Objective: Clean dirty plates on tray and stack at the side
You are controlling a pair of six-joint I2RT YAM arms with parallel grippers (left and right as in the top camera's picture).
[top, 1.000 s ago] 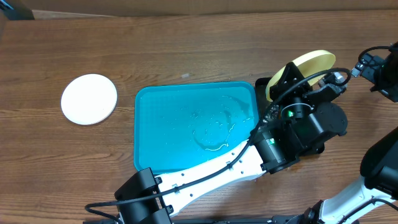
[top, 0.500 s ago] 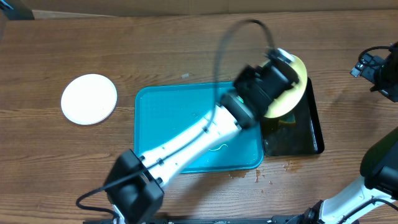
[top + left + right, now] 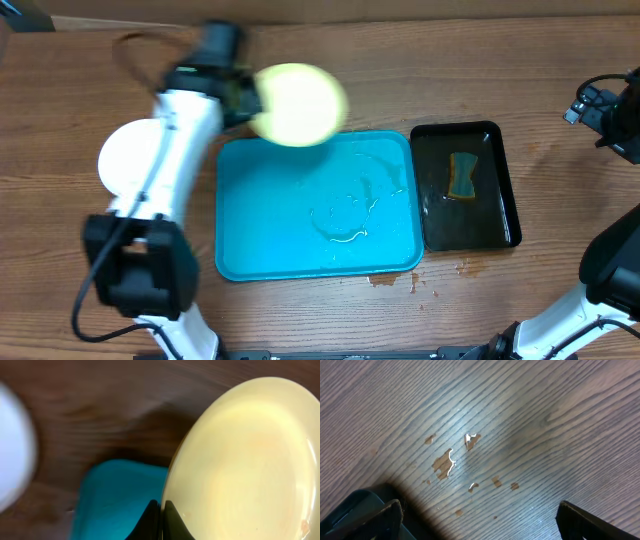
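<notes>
My left gripper (image 3: 243,101) is shut on the rim of the pale yellow-green plate (image 3: 297,104) and holds it in the air over the back edge of the turquoise tray (image 3: 260,240). In the left wrist view the plate (image 3: 245,460) fills the right side, with my fingers (image 3: 162,517) pinching its edge above the tray (image 3: 120,500). A white plate (image 3: 125,160) lies on the table to the left, partly under my left arm. My right gripper (image 3: 477,520) is open and empty over bare wood at the far right.
A black tray (image 3: 468,190) holding a sponge (image 3: 462,175) sits right of the turquoise tray. Water pools on the turquoise tray (image 3: 345,225). Brown drips spot the table near the tray's front right corner (image 3: 400,280).
My left arm has swung from the black tray leftward across the turquoise tray, carrying the yellow-green plate to just left of the middle. The right arm has not moved.
</notes>
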